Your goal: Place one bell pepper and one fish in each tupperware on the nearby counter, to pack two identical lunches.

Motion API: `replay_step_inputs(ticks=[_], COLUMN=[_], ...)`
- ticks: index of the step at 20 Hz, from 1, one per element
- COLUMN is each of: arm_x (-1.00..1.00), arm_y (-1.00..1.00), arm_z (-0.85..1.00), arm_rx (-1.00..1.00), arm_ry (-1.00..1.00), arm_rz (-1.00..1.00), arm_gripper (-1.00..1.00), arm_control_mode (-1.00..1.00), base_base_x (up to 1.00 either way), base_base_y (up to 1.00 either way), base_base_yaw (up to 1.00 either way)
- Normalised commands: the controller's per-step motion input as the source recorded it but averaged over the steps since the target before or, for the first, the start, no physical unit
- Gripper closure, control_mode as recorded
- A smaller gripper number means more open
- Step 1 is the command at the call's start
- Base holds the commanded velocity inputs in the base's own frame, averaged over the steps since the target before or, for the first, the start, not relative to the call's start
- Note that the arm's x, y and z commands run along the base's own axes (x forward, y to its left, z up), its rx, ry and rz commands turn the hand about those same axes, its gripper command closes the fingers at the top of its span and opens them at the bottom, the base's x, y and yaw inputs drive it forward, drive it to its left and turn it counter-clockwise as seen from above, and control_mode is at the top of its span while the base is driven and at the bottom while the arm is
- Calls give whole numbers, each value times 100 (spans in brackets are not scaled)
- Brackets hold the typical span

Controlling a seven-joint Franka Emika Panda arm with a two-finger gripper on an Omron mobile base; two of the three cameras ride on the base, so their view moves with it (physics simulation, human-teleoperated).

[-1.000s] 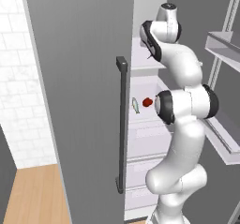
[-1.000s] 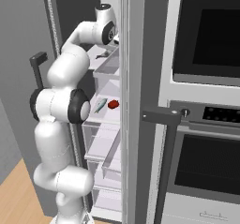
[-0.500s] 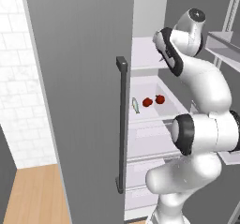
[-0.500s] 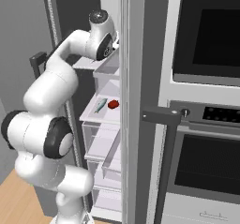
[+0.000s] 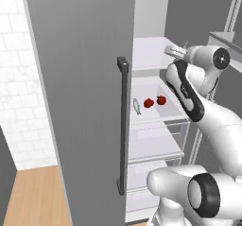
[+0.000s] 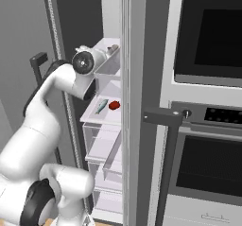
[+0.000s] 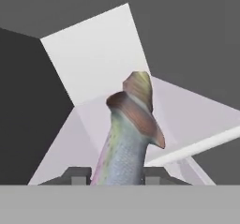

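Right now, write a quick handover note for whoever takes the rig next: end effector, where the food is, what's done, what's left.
End effector: shut on a fish, held up inside the open fridge, above the shelf.
On the shelf below that one: the other fish and two bell peppers, side by side and untouched.
Done: one fish picked up.
Left: carry this fish to a tupperware on the counter, then fetch the second fish and both peppers, one of each per tupperware.
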Motion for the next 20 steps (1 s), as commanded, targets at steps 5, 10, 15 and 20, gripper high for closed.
replay_step_inputs(ticks=[5, 10, 15, 20], arm_x=[-100, -100, -99, -25], arm_y=[26, 30, 12, 12], arm_z=[20, 38, -38, -97], arm_rx=[0, -1, -11, -27], arm_ry=[7, 33, 70, 53], arm_rz=[2, 7, 7, 5], arm_gripper=[100, 100, 100, 100], arm_control_mode=[-100, -100, -100, -100], base_base_x=[0, 0, 0, 0], base_base_y=[0, 0, 0, 0], base_base_yaw=[0, 0, 0, 0])
